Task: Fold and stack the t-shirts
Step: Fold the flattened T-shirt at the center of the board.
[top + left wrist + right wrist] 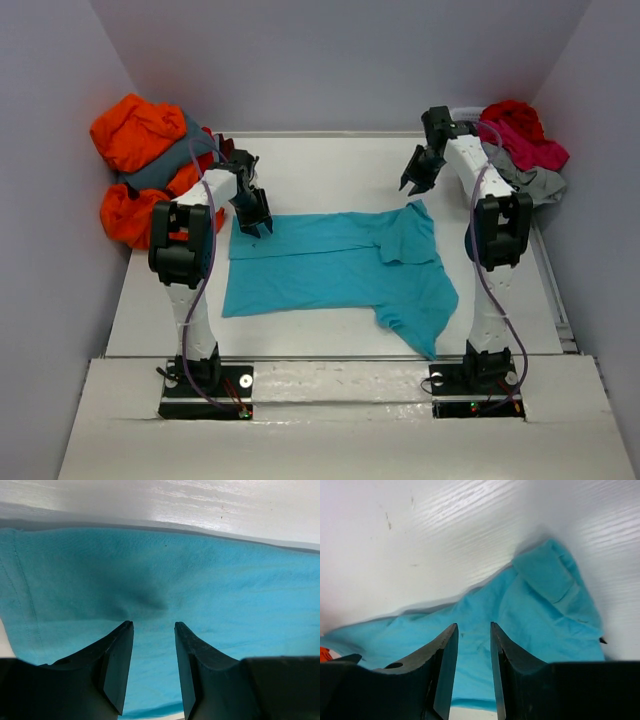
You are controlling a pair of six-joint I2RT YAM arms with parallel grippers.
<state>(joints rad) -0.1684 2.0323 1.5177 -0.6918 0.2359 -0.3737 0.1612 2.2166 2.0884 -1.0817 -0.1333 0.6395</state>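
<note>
A turquoise t-shirt lies spread across the middle of the table, its far edge folded toward the front and its right sleeve doubled over. My left gripper is low over the shirt's far left corner. In the left wrist view it stands open just above the turquoise cloth, with nothing between the fingers. My right gripper hangs above the bare table just beyond the shirt's far right corner. It is open and empty, with the shirt below it.
A heap of orange and slate grey t-shirts fills the far left corner. At the far right, red, pink and light grey shirts are piled. Grey walls close in the table on three sides.
</note>
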